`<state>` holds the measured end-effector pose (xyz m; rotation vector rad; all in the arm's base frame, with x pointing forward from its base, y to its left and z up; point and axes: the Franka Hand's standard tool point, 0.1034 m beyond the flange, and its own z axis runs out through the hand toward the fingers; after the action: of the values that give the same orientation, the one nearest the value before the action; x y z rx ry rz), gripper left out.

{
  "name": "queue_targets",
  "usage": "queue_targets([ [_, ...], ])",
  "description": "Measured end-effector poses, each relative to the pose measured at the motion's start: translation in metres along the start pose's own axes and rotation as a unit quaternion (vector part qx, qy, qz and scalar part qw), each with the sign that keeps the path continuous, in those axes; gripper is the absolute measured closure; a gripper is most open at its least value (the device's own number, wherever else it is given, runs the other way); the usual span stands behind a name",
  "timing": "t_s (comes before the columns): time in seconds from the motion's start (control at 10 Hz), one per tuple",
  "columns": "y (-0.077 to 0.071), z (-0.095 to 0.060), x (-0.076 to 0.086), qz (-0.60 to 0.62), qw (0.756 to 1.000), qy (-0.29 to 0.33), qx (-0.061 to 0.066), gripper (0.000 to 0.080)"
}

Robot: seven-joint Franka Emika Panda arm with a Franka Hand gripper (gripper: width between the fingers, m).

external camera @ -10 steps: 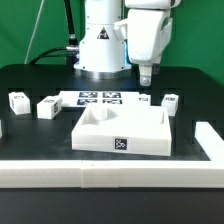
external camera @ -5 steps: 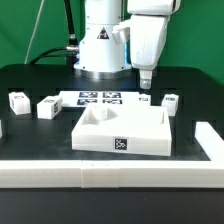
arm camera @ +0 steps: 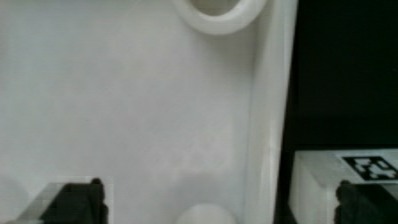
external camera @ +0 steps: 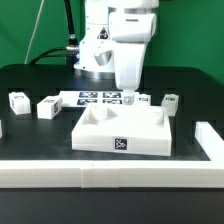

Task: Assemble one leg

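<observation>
Several small white legs with marker tags stand on the black table in the exterior view: two at the left (external camera: 17, 100) (external camera: 47, 106) and two at the right (external camera: 145, 100) (external camera: 170, 102). My gripper (external camera: 128, 97) hangs low over the far edge of the large white tray-like piece (external camera: 122, 130), just left of one right-hand leg. In the wrist view my gripper (arm camera: 217, 205) is open and empty, its dark fingertips (arm camera: 75, 203) spread over the tray-like piece (arm camera: 125, 110). One round corner socket (arm camera: 222, 12) shows there. One tagged leg (arm camera: 361, 168) sits beside it.
The marker board (external camera: 98, 98) lies behind the tray-like piece, in front of the arm's base (external camera: 100, 55). A long white rail (external camera: 100, 176) runs along the table's front, with a raised white bar (external camera: 207, 142) at the exterior view's right.
My gripper has moved toward the exterior view's left and down, from above the right-hand legs to over the far edge of the tray-like piece. The parts have not moved.
</observation>
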<state>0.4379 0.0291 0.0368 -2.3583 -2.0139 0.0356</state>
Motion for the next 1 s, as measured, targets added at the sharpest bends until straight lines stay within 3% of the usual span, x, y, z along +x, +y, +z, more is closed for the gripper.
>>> queue_targets([
  [0.3, -0.006, 0.027, -0.009, 0.014, 1.000, 0.004, 0.013, 0.0150],
  [0.7, -0.007, 0.029, -0.008, 0.023, 1.000, 0.004, 0.015, 0.0150],
  [0.8, -0.007, 0.029, -0.009, 0.023, 1.000, 0.004, 0.015, 0.0386],
  [1.0, -0.007, 0.029, -0.009, 0.023, 1.000, 0.004, 0.015, 0.0661],
])
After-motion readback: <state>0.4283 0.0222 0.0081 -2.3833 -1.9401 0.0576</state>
